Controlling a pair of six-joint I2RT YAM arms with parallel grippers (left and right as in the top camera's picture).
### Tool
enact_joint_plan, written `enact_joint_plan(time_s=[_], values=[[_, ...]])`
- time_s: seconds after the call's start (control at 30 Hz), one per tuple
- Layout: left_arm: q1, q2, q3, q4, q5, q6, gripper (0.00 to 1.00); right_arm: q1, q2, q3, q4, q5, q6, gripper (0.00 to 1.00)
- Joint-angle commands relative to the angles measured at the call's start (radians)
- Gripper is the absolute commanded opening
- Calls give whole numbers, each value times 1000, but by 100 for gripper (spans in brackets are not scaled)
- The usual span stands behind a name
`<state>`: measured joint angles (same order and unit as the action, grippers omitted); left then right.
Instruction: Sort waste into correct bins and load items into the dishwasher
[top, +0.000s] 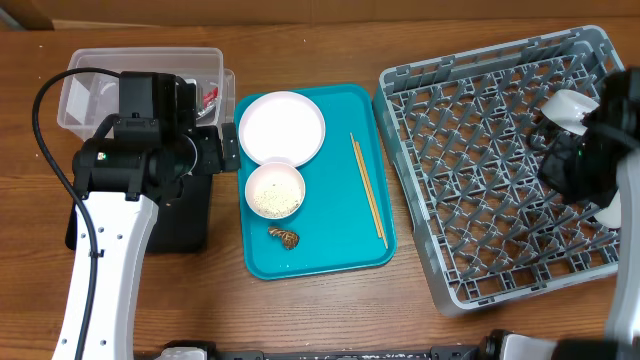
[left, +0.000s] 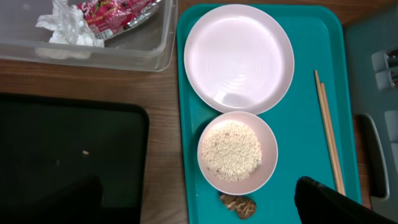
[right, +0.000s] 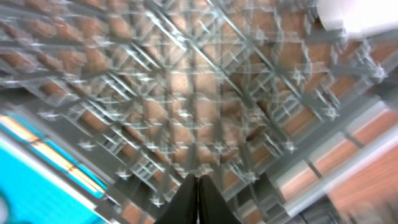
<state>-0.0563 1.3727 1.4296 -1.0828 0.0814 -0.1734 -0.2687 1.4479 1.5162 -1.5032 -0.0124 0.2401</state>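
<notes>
A pale pink plate (top: 283, 125) (left: 239, 56), a bowl of white rice grains (top: 274, 190) (left: 237, 152), a brown food scrap (top: 285, 237) (left: 239, 205) and wooden chopsticks (top: 367, 188) (left: 328, 134) lie on the teal tray (top: 340, 250). The clear tub (top: 90, 75) (left: 93, 59) holds the red-and-white wrapper (left: 118, 12) and the tissue wad (left: 65, 25). The black tray (top: 190, 215) (left: 68, 155) is below it. My left gripper (top: 225, 150) (left: 202, 205) is open and empty, above the teal tray's left edge. My right gripper (right: 197, 180) is shut and empty over the grey dish rack (top: 480, 170).
A white dish (top: 572, 105) (right: 360, 15) sits in the rack's far right part, beside my right arm (top: 585, 155). The left arm (top: 110, 230) covers most of the black tray. The wooden table (top: 330, 310) shows in front.
</notes>
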Motion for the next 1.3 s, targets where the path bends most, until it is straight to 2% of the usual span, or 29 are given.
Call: enact_joint_plan(time_s=[0.0, 0.17, 0.37, 0.67, 0.97, 1.27], values=[[4, 2, 8, 5, 23, 1, 100, 7, -105, -181, 43, -172, -4, 8], [4, 2, 8, 8, 24, 0, 100, 33, -128, -374, 94, -277, 0, 4], [4, 2, 8, 1, 24, 1, 100, 64, -128, -534, 184, -278, 73, 4], [3, 2, 8, -2, 26, 0, 100, 84, -128, -616, 225, -272, 160, 4], [3, 2, 8, -5, 27, 1, 100, 84, -128, -660, 269, -167, 291, 4], [3, 2, 8, -4, 27, 1, 100, 110, -128, -662, 238, -168, 309, 4]])
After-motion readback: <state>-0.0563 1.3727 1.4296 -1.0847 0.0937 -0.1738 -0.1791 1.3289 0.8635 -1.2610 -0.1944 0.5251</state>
